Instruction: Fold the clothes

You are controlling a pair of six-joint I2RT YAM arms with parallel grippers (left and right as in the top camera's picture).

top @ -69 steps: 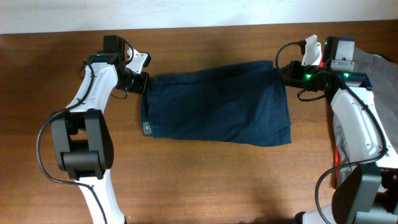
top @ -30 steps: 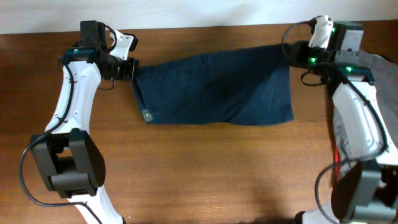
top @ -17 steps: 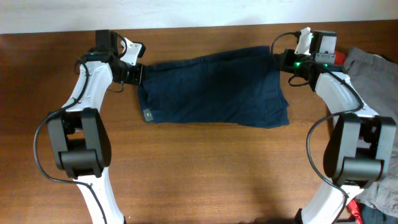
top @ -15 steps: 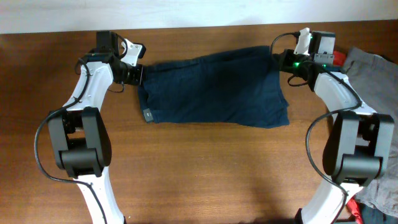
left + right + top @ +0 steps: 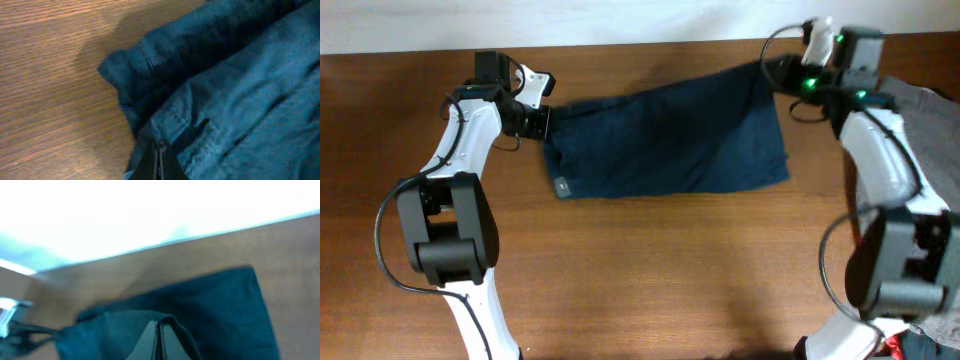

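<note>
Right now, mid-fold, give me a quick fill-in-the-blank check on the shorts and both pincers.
The left pincer and right pincer are both ___ on the navy shorts.
The shorts' light tag lies nearest the ___ pincer.
The grey garment lies beside the ___ arm.
Missing: shut; left; right.

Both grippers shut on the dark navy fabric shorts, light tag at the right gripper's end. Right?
No: the overhead view shows the small light tag at the end held by the left gripper. That and the right gripper are both shut on the dark navy fabric shorts.
</note>
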